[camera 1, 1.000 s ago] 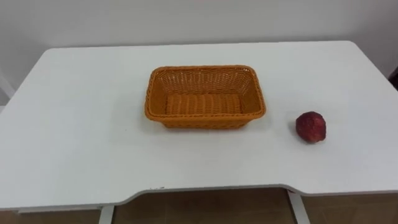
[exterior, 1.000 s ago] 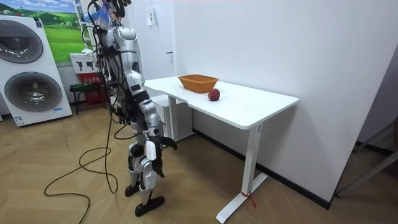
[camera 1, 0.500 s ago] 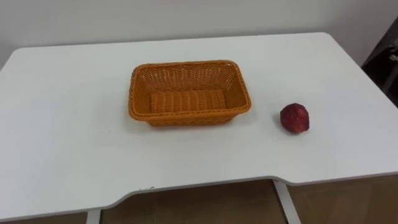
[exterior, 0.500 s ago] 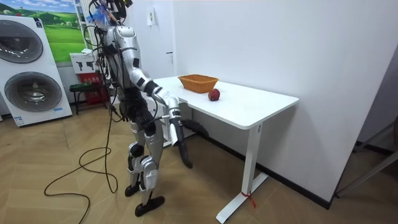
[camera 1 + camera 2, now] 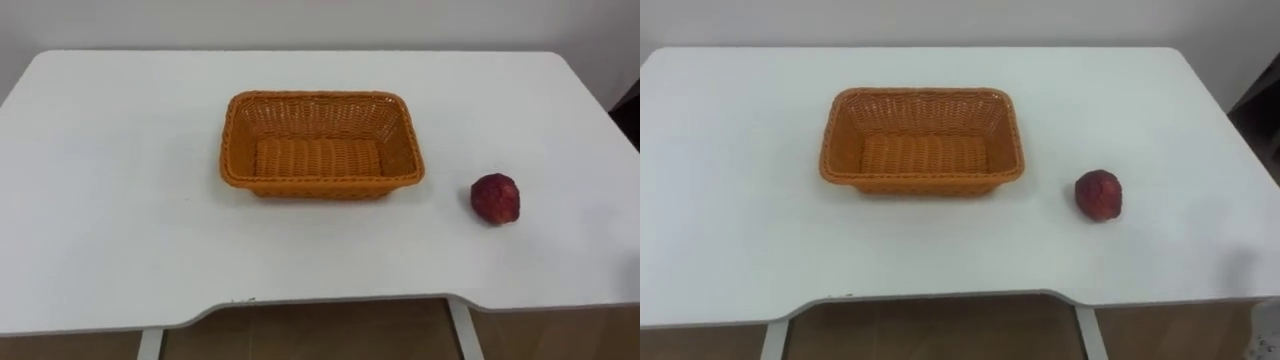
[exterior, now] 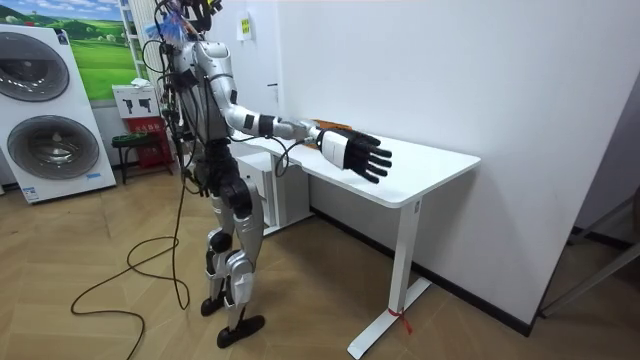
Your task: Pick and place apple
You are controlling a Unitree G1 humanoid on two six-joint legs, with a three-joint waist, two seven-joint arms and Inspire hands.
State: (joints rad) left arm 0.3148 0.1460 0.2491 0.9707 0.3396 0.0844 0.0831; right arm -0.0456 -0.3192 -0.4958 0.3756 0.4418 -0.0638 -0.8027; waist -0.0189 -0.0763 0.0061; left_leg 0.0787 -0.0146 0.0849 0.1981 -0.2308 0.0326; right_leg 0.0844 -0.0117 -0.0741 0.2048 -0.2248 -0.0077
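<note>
Apple behind right hand, room view

White table, wicker basket mid; apple rt

Eye views overlook the table closely — room view from afar

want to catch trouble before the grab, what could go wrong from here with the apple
1. The apple is round and lies loose on the bare table, toward its right edge. The right hand hangs open over the table, and a glancing touch from it might roll the apple off.
2. The basket looks light and nothing holds it. A low carry could catch its rim and shove it.
</note>
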